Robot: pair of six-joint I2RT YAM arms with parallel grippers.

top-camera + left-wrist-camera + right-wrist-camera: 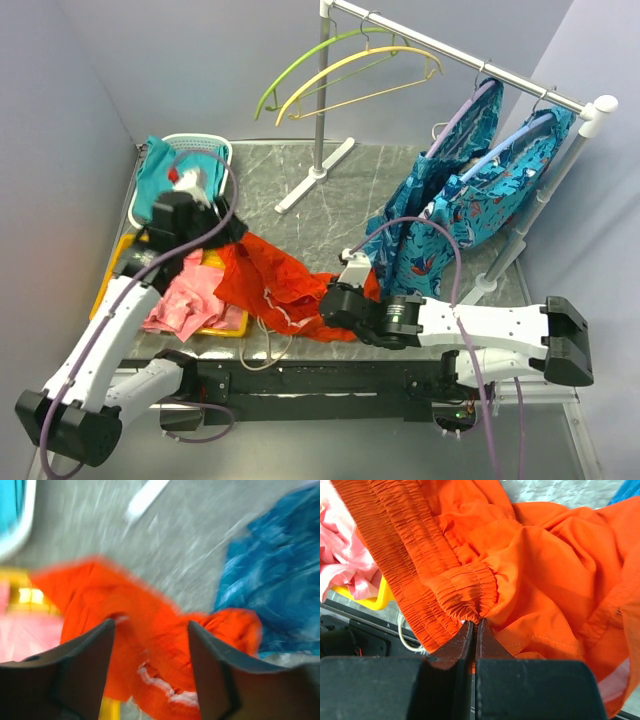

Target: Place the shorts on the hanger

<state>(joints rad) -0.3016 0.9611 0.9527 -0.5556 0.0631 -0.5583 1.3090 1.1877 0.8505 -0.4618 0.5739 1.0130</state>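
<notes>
Shorts (540, 555) fast in right hand (476, 623)

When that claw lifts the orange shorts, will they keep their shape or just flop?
Probably flop: the shorts lie in soft crumpled folds, so they should sag below the right claw. The cloth looks thin, likely light. The claw pinches only a small bunch of waistband, so it might slip if tugged.

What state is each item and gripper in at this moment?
left gripper, open, over the shorts.
right gripper, shut on the shorts' waistband.
shorts, crumpled on the table.
hanger, empty, hooked on the rail.
teal garments, hung on the rail.
pink cloth, crumpled on yellow tray.
</notes>
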